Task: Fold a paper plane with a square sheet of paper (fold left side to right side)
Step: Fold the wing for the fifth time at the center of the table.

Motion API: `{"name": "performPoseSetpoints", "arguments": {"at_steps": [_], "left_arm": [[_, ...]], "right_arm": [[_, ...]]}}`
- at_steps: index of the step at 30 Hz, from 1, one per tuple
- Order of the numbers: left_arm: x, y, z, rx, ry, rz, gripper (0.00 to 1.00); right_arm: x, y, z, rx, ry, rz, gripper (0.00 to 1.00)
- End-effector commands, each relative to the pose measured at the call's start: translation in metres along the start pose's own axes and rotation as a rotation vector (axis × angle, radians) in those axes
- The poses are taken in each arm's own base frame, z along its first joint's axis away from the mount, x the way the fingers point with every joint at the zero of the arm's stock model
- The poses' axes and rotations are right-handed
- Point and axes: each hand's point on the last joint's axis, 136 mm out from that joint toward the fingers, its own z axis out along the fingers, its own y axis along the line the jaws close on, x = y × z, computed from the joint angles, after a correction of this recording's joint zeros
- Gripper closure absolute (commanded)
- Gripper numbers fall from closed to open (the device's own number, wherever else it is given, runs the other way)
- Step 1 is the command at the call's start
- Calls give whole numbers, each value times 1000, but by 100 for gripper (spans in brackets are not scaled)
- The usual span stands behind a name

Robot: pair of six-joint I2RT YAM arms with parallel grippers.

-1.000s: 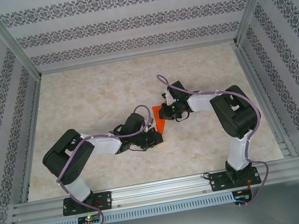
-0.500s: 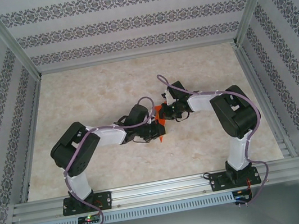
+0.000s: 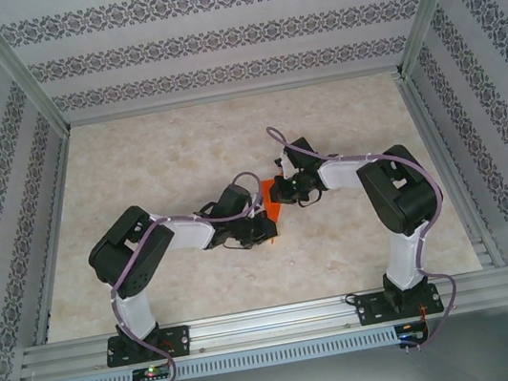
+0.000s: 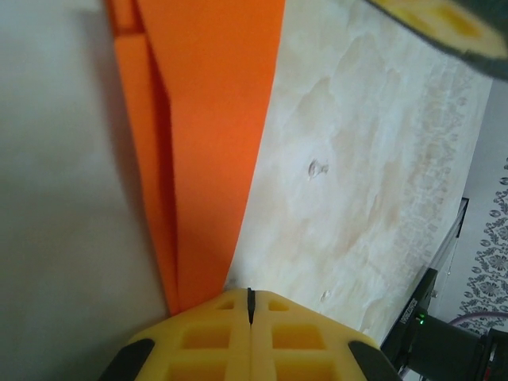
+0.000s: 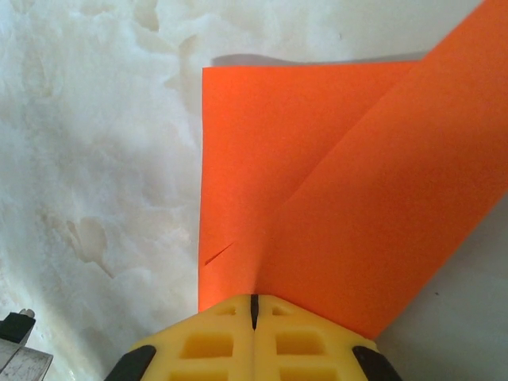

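Though thin, sharply creased orange paper (image 5: 333,198) on mottled beige table (image 5: 95,159).

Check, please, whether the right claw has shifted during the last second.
No. In the top view the right claw sits at the same spot near the table's middle, at the edge of the orange paper.

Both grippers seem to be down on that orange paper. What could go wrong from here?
1. In the right wrist view the orange paper has a small nick-like mark near its left edge, close to the shut right gripper; dragging there might tear it.
2. The shut left gripper sits at the folded paper's narrow tip; if either gripper slips, the layers could shift and the crease end up crooked.
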Motion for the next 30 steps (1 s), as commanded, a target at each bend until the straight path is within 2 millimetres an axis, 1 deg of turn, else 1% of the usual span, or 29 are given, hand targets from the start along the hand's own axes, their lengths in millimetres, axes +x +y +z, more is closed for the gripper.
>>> {"name": "performPoseSetpoints", "arguments": {"at_steps": [1, 5, 7, 10, 12, 15, 19, 23, 25, 27, 30], "left_arm": [[25, 17, -3, -54, 53, -32, 94], [33, 17, -5, -37, 58, -46, 95], [33, 6, -10, 7, 49, -35, 95], [27, -14, -22, 44, 20, 5, 95], [21, -22, -29, 36, 4, 31, 95], [10, -28, -32, 28, -13, 48, 94], [-9, -21, -25, 18, -38, 35, 94], [-19, -18, -8, 26, -25, 32, 94], [-21, -15, -1, 22, -23, 27, 94], [-21, -6, 3, -5, -24, 20, 94], [-17, 7, 5, -32, -25, 1, 95]], "right_arm": [[9, -26, 7, 107, 31, 9, 100], [7, -23, 6, 95, 26, 6, 100], [6, -21, 6, 91, 25, 5, 100], [6, -20, 6, 91, 24, 6, 100], [5, -18, 6, 88, 21, 3, 100], [6, -18, 5, 88, 22, 3, 100], [5, -15, 5, 83, 18, -1, 100], [5, -12, 4, 77, 18, -5, 100], [4, -9, 2, 65, 11, -10, 100], [1, -2, 0, 37, -7, -15, 100], [-6, 14, -10, -21, -55, -31, 100]]}}
